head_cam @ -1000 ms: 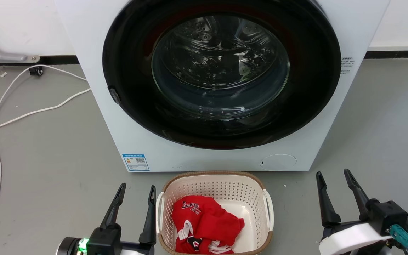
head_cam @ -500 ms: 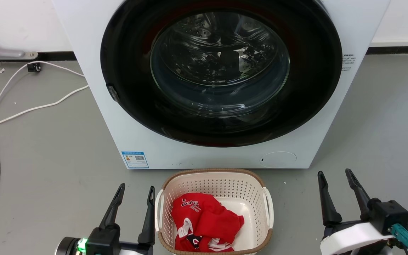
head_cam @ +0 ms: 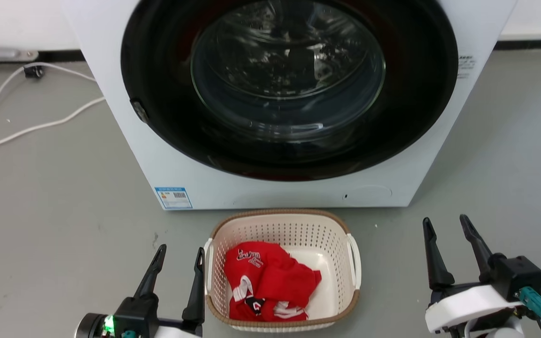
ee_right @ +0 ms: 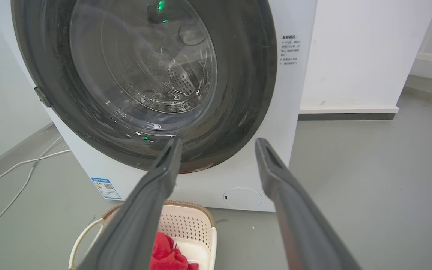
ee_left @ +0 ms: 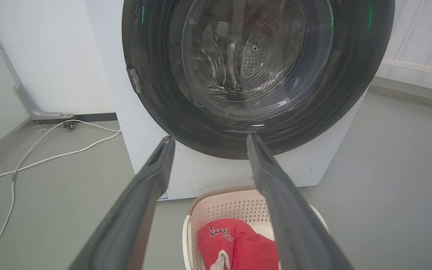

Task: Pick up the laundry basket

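The laundry basket (head_cam: 282, 230) stands on the grey floor just in front of the washer; it is cream-white and perforated, with a brown rim and white side handles. A red garment (head_cam: 268, 279) lies inside it. My left gripper (head_cam: 180, 253) is open at the lower left, its inner finger close beside the basket's left handle (head_cam: 208, 270). Open too, my right gripper (head_cam: 444, 224) hangs at the lower right, well apart from the basket. The basket (ee_left: 223, 204) shows low between the fingers in the left wrist view. The right wrist view has the basket (ee_right: 188, 225) at bottom left.
A white front-loading washer (head_cam: 280, 192) with a dark round glass door (head_cam: 289, 80) rises right behind the basket. White cables (head_cam: 31, 129) trail over the floor at the left. Bare grey floor (head_cam: 496, 164) lies to the right of the washer.
The head view has tilted down, so washer and basket sit higher in it now. Both grippers stay open at about the same places.
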{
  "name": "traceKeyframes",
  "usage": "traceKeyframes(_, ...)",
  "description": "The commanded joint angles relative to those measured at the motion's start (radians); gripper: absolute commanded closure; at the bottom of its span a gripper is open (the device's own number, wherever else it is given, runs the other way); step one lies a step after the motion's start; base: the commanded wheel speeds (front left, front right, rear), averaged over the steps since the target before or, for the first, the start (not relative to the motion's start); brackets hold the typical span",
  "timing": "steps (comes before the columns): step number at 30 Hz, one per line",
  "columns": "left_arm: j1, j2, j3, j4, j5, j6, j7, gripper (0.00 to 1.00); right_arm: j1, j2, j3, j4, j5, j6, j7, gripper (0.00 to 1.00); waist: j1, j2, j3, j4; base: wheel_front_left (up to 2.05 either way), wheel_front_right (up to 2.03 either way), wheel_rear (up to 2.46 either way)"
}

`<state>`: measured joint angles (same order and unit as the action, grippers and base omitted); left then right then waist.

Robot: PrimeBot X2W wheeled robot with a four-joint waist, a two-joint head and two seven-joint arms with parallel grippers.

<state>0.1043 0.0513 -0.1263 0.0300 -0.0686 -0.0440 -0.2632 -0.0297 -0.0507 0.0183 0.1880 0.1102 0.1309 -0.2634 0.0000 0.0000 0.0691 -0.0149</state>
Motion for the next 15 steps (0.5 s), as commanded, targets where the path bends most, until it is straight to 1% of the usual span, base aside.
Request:
traceKeyframes(1,-0.023,-0.001,0.004,0.013,-0.003,-0.004,-0.003,0.0,-0.021,0.001,-0.001,0.005,-0.01,0.0,-0.002,0.0,0.0,0.0,0.038,-0.006,0.0,0.0,0.0)
traceKeyframes(4,-0.061,-0.001,0.015,0.041,0.001,-0.011,-0.002,0.0,-0.058,0.001,0.006,0.013,-0.019,0.0,-0.002,0.0,0.0,0.0,0.11,-0.01,0.0,0.0,0.0)
traceKeyframes(6,-0.101,-0.001,0.028,0.064,-0.002,-0.019,-0.002,0.0,-0.094,0.001,0.003,0.021,-0.016,0.0,-0.002,0.0,0.0,0.0,0.175,-0.01,0.0,0.0,0.0)
traceKeyframes(8,-0.151,0.0,0.039,0.092,-0.005,-0.031,-0.002,0.0,-0.132,0.001,-0.001,0.039,-0.037,0.0,-0.002,0.0,0.0,0.0,0.249,-0.008,0.0,0.0,0.0)
traceKeyframes(15,-0.351,0.031,0.067,0.246,-0.007,-0.064,-0.002,0.0,-0.286,0.001,0.0,0.104,-0.091,0.0,-0.002,0.0,0.0,0.0,0.464,0.005,0.0,0.0,0.0)
